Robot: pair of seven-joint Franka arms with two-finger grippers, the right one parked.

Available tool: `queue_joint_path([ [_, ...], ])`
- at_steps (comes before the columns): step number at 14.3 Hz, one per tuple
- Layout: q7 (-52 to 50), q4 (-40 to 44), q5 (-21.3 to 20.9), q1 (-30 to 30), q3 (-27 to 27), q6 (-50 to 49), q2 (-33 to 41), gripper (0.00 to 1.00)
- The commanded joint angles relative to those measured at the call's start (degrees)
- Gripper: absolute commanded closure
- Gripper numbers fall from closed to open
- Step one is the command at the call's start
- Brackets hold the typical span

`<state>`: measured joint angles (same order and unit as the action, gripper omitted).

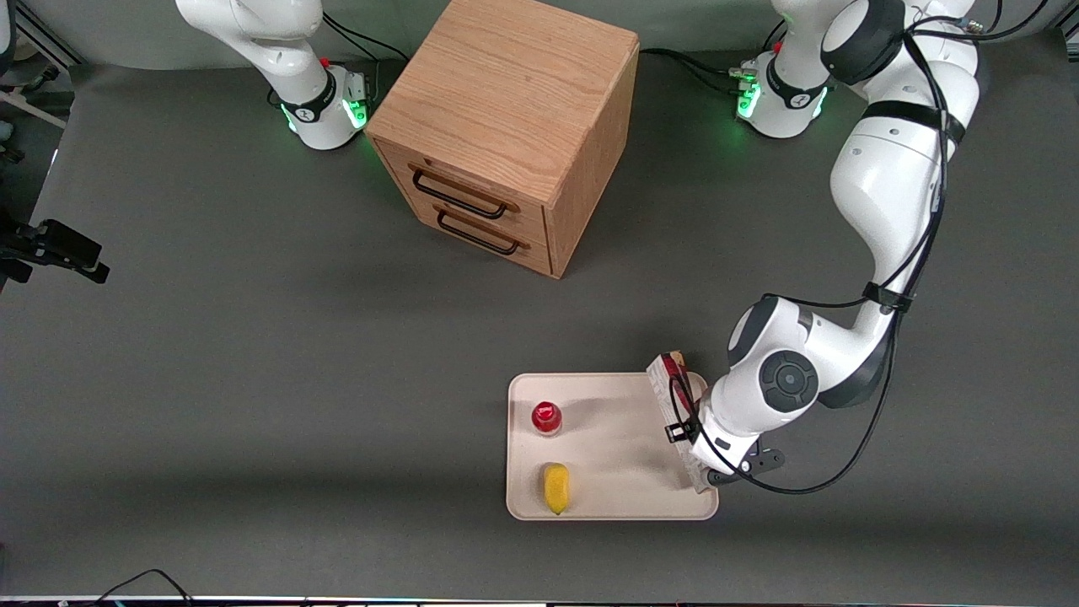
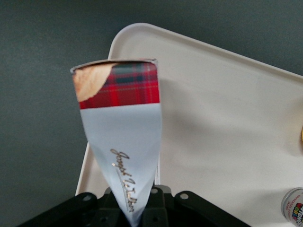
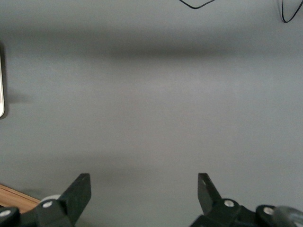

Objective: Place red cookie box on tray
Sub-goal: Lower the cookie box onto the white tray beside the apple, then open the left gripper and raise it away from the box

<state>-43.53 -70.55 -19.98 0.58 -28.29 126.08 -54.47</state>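
Gripping the red cookie box (image 2: 120,142) edge-up over the tray (image 1: 607,497) rim at the working arm's end, my hand (image 1: 704,459) is clamped on its lower part, largely hiding it. Gold script on the white panel is unreadable. A red-capped bottle (image 1: 546,417) shows only partly at the wrist.

Front cam: high up, looking steeply down on the whole table, facing both arm bases. Left wrist cam: close, looking down past the gripper (image 2: 130,208) at the red cookie box (image 2: 120,142) and tray (image 2: 227,123); front cam shares those. Right wrist cam: high up, mostly bare table.
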Motion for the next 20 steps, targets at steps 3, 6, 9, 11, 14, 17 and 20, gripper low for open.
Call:
queue_joint_path([
  [3,1.8,2.5,-2.3,0.7,0.6,2.2,-2.7,0.86],
  [6,2.0,2.4,-2.3,0.6,0.7,2.1,-2.4,0.0],
  [9,2.0,2.5,-1.9,-0.1,0.3,-1.7,-0.2,0.0],
  [11,2.2,2.5,-1.7,-0.3,0.2,-5.6,2.4,0.0],
  [14,3.4,2.6,0.3,-1.1,0.3,-13.6,8.0,0.0],
  [17,14.0,2.5,5.5,-2.3,3.4,-23.3,15.8,0.0],
  [20,28.3,1.9,15.2,-1.8,14.0,-32.0,24.1,0.0],
])
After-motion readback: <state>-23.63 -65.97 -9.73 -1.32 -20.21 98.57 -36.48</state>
